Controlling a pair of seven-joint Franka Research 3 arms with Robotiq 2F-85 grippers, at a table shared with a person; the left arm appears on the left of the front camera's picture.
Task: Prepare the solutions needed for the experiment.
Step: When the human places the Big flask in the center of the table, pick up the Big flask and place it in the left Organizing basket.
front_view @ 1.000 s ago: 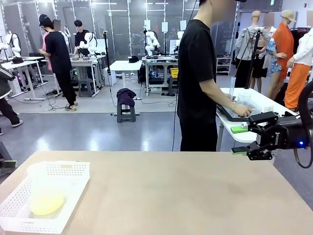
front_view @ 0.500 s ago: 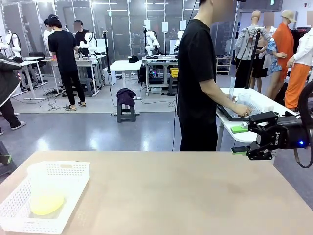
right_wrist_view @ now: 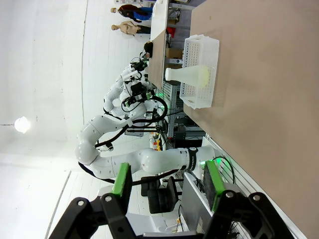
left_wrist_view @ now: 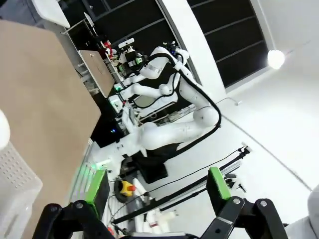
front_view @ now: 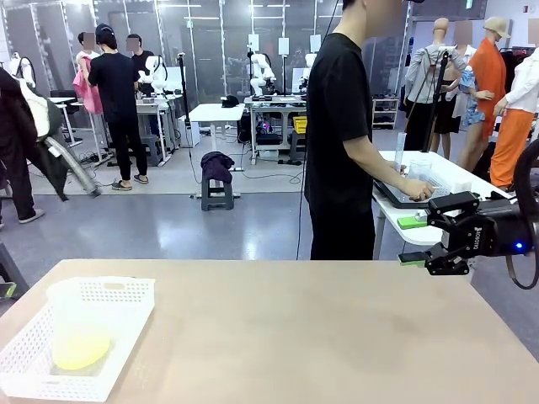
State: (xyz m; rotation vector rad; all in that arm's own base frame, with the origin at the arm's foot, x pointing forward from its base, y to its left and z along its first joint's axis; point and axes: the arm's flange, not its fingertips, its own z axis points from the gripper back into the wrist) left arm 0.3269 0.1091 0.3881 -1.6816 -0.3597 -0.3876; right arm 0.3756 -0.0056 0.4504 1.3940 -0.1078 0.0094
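A frosted conical flask [front_view: 71, 324] stands in a white mesh basket [front_view: 118, 288] at the table's near left corner, with the solutions, a little pale yellow liquid [front_view: 81, 350], at its bottom. The right wrist view shows the flask [right_wrist_view: 188, 74] and basket [right_wrist_view: 203, 59] far off on the table. My right gripper [front_view: 413, 241] hovers level over the table's far right corner, pointing left, open with nothing between its green pads. In its own view the right gripper [right_wrist_view: 167, 181] is open. My left gripper [left_wrist_view: 155, 185] is open and holds nothing, beside a corner of the basket [left_wrist_view: 15, 185].
A person in a black shirt [front_view: 338, 126] stands past the table's far edge, right of centre, turned to a white side table [front_view: 446, 172], a hand on a dark tray [front_view: 402, 199]. The tan tabletop [front_view: 295, 337] stretches bare from the basket to the right edge.
The left gripper has risen and turned, the right has not moved, and the flask and basket are where they were. People far back on the left have walked about.
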